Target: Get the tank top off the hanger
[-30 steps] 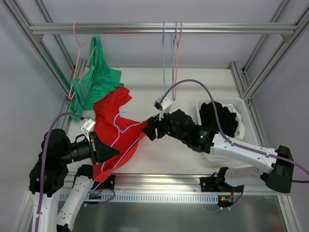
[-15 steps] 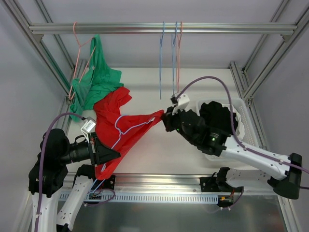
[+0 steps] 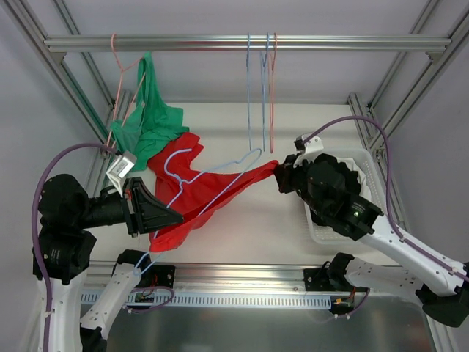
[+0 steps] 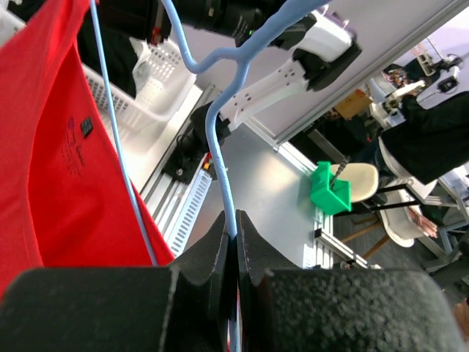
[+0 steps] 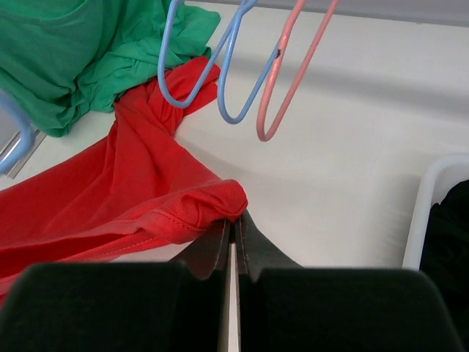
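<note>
The red tank top [image 3: 212, 196] is stretched between my two grippers above the table. My left gripper [image 3: 178, 215] is shut on the wire of a light blue hanger [image 3: 174, 155], which still runs through the top. In the left wrist view the gripper [image 4: 234, 235] pinches the hanger wire [image 4: 220, 147], with the red top [image 4: 44, 161] draped at left. My right gripper [image 3: 278, 170] is shut on the top's right edge. The right wrist view shows this gripper [image 5: 234, 218] nipping a bunched red fold [image 5: 212, 204].
A green garment [image 3: 150, 125] hangs on a pink hanger [image 3: 121, 73] at back left, touching the red top. Blue and pink empty hangers [image 3: 260, 88] hang from the rail [image 3: 146, 44]. A white basket [image 3: 316, 233] of dark clothes sits under my right arm.
My right gripper has shut on the red top's edge and pulled it right, toward the basket. The top is stretched out. My left gripper has risen a little with the hanger.
</note>
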You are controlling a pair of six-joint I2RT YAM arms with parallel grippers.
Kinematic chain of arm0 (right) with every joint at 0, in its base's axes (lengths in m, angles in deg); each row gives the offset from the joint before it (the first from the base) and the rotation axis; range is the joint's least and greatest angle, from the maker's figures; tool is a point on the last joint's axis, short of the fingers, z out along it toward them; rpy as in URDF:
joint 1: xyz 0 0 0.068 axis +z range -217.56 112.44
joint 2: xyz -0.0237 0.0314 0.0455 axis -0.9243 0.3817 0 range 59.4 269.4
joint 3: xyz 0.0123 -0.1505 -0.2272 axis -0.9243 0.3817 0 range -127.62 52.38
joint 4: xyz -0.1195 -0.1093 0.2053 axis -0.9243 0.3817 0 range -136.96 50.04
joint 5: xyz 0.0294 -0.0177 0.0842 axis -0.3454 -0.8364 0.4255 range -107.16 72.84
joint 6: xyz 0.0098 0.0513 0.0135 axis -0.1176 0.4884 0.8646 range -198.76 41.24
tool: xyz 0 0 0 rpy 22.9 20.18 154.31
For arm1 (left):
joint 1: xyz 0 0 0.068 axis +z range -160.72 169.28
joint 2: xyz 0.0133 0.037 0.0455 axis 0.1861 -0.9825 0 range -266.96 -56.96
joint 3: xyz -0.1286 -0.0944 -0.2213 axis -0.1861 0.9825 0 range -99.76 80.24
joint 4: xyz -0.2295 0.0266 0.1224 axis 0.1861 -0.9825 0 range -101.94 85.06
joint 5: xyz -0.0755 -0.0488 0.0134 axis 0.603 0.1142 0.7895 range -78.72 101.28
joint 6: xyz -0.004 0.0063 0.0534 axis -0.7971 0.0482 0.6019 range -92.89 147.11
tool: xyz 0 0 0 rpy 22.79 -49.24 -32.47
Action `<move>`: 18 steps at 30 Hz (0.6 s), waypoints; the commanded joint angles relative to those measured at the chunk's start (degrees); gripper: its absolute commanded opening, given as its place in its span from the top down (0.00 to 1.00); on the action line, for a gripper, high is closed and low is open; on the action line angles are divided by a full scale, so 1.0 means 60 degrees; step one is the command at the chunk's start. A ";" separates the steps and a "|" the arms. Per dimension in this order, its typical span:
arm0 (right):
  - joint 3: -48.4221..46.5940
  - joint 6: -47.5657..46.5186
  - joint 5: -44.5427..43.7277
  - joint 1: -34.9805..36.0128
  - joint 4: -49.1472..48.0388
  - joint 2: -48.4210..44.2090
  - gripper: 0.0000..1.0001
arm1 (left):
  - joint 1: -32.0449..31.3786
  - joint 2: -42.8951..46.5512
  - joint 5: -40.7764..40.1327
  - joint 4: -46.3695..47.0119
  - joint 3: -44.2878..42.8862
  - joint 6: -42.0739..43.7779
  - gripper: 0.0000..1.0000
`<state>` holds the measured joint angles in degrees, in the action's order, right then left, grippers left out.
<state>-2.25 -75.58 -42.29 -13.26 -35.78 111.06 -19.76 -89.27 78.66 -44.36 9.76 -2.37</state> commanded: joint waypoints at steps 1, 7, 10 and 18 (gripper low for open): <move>-0.0445 0.0011 0.0772 -0.0231 0.0216 -0.0830 1.00 | -0.0046 -0.0356 0.0811 0.2068 -0.0149 -0.1834 1.00; -0.1222 0.0231 0.2236 -0.0276 0.1051 -0.2074 1.00 | -0.0310 0.0038 -0.1601 0.6570 0.0460 -0.4127 1.00; -0.1237 0.0524 0.2939 -0.0291 0.1213 -0.3114 1.00 | -0.0310 -0.0150 -0.2639 1.0608 0.0892 -0.5515 1.00; -0.3314 0.0642 0.6074 -0.0276 0.2676 -0.3265 1.00 | -0.1595 -0.1775 -0.5381 1.3805 0.1098 -0.3779 1.00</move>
<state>-16.59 -72.69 -16.21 -14.61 -22.18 89.24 -25.12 -94.72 55.68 23.88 16.76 -28.79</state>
